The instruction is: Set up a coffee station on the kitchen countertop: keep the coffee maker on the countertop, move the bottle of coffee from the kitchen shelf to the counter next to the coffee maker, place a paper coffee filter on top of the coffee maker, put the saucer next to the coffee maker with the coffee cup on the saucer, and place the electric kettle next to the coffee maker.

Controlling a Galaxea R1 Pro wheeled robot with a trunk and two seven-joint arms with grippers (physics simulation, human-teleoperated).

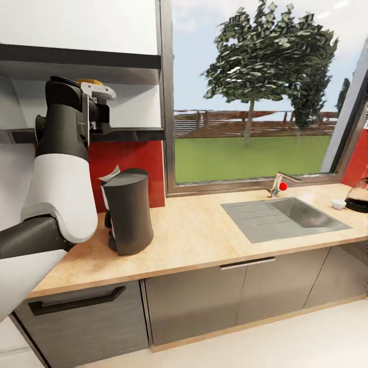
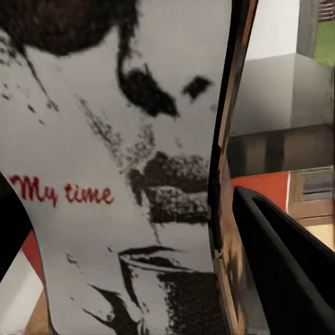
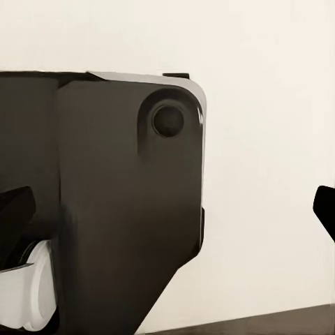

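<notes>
On the desk (image 1: 204,240), the coffee maker (image 1: 128,212) stands below the kitchen shelf (image 1: 128,135). Up at that shelf, the left gripper's fingers (image 2: 293,272) flank the bottle of coffee (image 2: 132,174), apparently clamping it. The right gripper's fingers (image 3: 324,206) are spread.

A large grey-framed window (image 1: 255,97) filled the view from twelve to two o'clock, showing a green lawn, a leafy tree and a brown fence under pale sky. A glossy red backsplash panel (image 1: 130,161) sat at nine o'clock. Dark grey cabinet doors (image 1: 204,301) ran low toward six o'clock, above a pale cream floor (image 1: 286,347).
</notes>
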